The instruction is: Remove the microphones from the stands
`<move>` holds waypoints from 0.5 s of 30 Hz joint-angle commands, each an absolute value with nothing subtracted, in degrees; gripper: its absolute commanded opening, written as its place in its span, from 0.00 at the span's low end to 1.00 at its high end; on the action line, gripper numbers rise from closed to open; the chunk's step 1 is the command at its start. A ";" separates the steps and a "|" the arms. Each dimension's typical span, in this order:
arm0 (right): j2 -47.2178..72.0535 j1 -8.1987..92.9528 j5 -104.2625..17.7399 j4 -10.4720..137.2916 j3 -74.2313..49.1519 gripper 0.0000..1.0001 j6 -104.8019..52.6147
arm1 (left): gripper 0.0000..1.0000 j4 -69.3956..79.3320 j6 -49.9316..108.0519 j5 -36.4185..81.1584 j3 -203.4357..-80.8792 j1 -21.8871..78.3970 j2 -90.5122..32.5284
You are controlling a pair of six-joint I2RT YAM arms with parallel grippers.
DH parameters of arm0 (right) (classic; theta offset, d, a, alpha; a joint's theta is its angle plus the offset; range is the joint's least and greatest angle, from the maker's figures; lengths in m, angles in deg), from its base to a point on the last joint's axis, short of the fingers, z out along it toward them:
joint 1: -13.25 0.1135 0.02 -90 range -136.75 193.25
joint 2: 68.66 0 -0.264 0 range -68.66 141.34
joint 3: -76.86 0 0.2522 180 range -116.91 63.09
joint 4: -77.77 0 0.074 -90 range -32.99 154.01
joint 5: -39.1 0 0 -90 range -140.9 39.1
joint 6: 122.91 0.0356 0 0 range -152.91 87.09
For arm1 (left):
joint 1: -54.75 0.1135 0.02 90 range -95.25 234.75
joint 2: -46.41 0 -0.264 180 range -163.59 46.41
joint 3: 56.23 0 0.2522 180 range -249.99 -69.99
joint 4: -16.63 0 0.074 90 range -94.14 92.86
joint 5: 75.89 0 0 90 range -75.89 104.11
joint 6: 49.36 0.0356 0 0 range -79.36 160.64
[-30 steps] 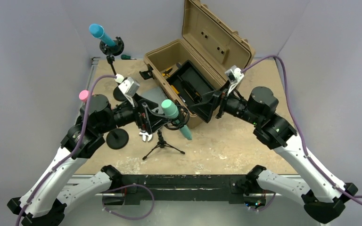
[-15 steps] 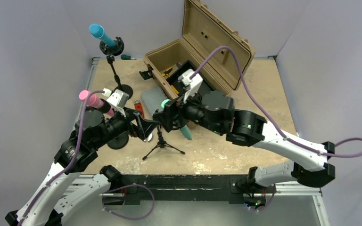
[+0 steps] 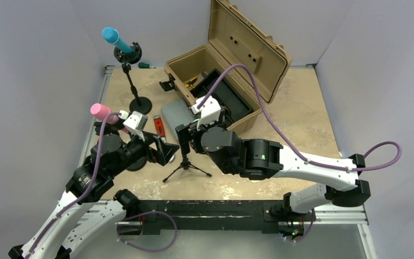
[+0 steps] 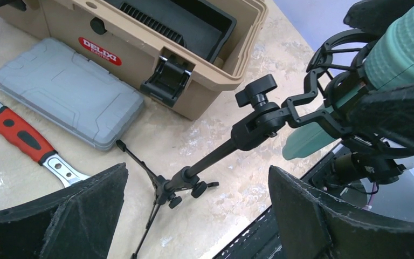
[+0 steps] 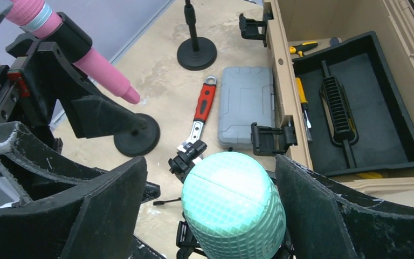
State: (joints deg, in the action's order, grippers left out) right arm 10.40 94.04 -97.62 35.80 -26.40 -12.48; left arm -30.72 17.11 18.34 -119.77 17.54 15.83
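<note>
Left jaws: the left gripper (image 4: 197,178) is spread as wide as it goes and holds nothing. It points at the stand's stem from the left of the top view.
Right jaws: the right gripper (image 5: 207,167) gapes almost as wide, one jaw on each side of the microphone's head. I see no grip on it yet.
Microphone: the mint-green microphone (image 5: 229,202) sits in the black shock mount (image 4: 329,91). It is at the centre of the top view, largely hidden under the right wrist.
Stand: a small black tripod stand (image 3: 185,164) on the desk (image 3: 302,113), just in front of the toolbox.
Handling: it looks rigid and light. The meshed head gives purchase, while the smooth tapered body could slip. The mount will probably cling and the tripod may lift or tip, so I'd steady the stem.
Beyond: a red-handled wrench (image 5: 202,105), a grey case (image 5: 245,110) and the open tan toolbox (image 3: 221,81), upper centre.
Far: a pink microphone (image 5: 81,48) at mid left and a blue microphone (image 3: 114,39) at upper left.
</note>
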 commanded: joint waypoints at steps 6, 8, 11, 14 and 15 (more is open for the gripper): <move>13.06 95.19 -99.27 28.82 -32.34 0.74 -16.11 | 1.00 -27.90 15.64 17.78 -117.56 17.40 16.48; 13.43 95.42 -99.12 28.45 -33.00 0.67 -16.82 | 1.00 -27.62 15.51 17.89 -117.41 17.40 16.31; 14.18 95.37 -99.47 27.46 -34.43 0.50 -17.83 | 1.00 -27.38 15.33 18.10 -117.19 17.35 16.40; 14.63 95.41 -100.54 26.80 -35.85 0.35 -19.08 | 1.00 -27.33 15.15 18.15 -116.89 17.40 16.76; 14.74 95.46 -100.68 26.80 -36.40 0.30 -19.59 | 1.00 -27.28 15.09 18.15 -116.80 17.37 16.93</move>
